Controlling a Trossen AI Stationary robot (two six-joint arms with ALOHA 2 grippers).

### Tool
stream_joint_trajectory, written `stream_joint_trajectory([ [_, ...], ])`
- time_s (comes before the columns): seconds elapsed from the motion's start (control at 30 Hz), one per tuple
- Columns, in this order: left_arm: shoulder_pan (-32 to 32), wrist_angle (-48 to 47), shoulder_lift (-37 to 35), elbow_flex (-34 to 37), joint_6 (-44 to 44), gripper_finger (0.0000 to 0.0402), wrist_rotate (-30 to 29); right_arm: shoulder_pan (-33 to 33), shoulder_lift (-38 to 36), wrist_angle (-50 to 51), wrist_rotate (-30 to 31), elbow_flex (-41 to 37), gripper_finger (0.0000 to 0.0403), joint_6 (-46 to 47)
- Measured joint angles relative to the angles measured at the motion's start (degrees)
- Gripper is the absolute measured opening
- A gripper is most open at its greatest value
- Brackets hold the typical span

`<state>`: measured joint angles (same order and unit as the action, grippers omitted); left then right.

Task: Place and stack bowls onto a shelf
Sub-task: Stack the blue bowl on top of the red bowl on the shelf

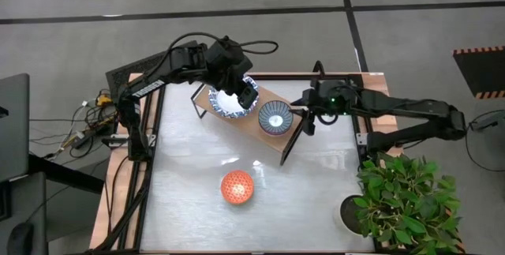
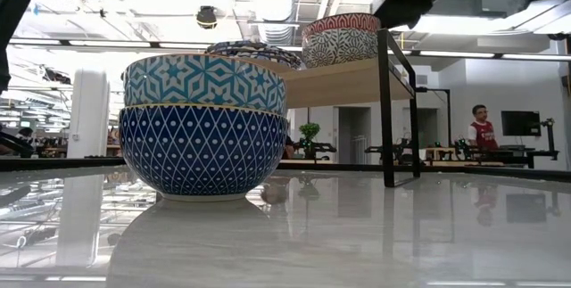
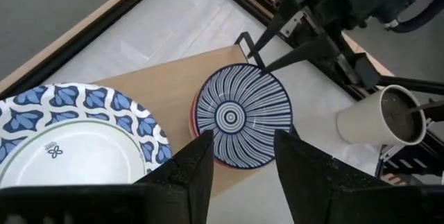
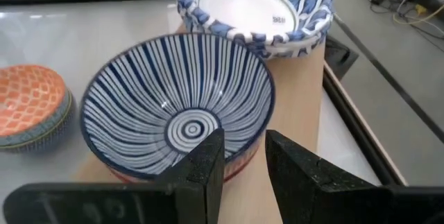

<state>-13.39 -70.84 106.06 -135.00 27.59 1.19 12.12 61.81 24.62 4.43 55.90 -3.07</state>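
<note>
Striped stack and white bowl shelved, orange-topped stack pending.
Left gripper (image 1: 237, 89) gaping, above white blue-rimmed bowl (image 1: 234, 99); right gripper (image 1: 304, 117) parted at striped blue bowl (image 1: 275, 116), shelf's (image 1: 260, 125) right end, seemingly released; orange-inside bowl (image 1: 237, 187) on worktop.

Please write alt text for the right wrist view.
A blue striped bowl sits on the wooden shelf, just beyond the open right gripper. A white bowl with a blue patterned rim sits behind it; an orange bowl rests on the table.

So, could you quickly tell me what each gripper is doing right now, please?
Left gripper: open, holding nothing, above the shelf by the white bowl.
Right gripper: open, holding nothing, beside the striped bowl.
</note>
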Motion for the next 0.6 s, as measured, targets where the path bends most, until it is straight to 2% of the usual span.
stream_joint_trajectory([
  [0.5, 0.12, -0.11, 0.0, 0.0, -0.8, 0.0134, 0.0, 1.53, -0.07, -0.13, -0.01, 0.02, 0.0131, 0.0],
  [0.6, 1.04, -0.95, 0.0, 0.0, -1.78, 0.0134, 0.15, 0.82, -1.45, -0.22, -2.35, 0.02, 0.0131, -0.56],
])
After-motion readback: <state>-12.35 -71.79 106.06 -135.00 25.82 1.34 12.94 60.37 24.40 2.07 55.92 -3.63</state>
